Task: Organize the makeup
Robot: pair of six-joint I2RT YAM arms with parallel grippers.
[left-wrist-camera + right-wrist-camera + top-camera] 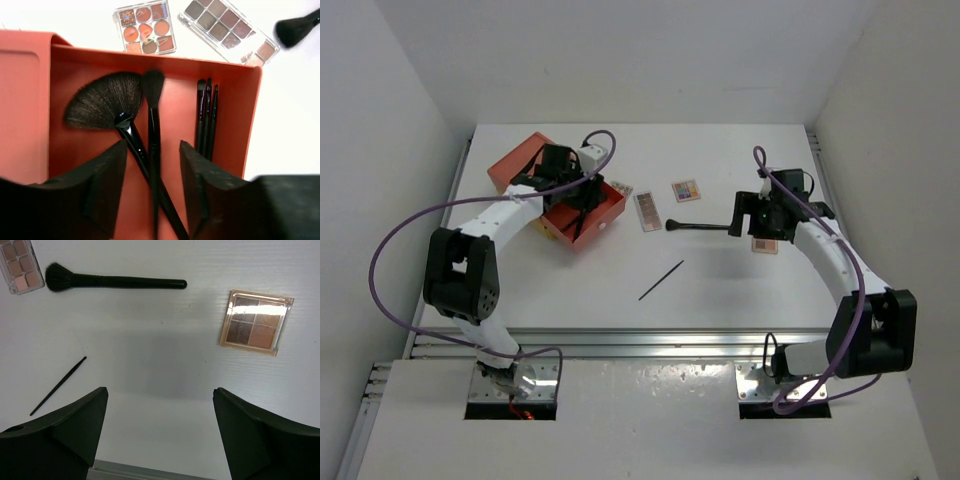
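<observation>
though hidden from above, brushes (102, 102) lie in box (70, 145), left pincer (152, 145) apart, right pincer (160, 390) apart

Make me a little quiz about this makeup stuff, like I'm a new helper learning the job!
1. True or false: the fan brush lies inside the orange box.
2. Pick one: how many thin brushes lie side by side at the box's right wall? A) two B) three C) five
3. Fill the gap: the right end effector is ____ (open or shut) and holds nothing.

Key: 1 true; 2 B; 3 open.
</observation>
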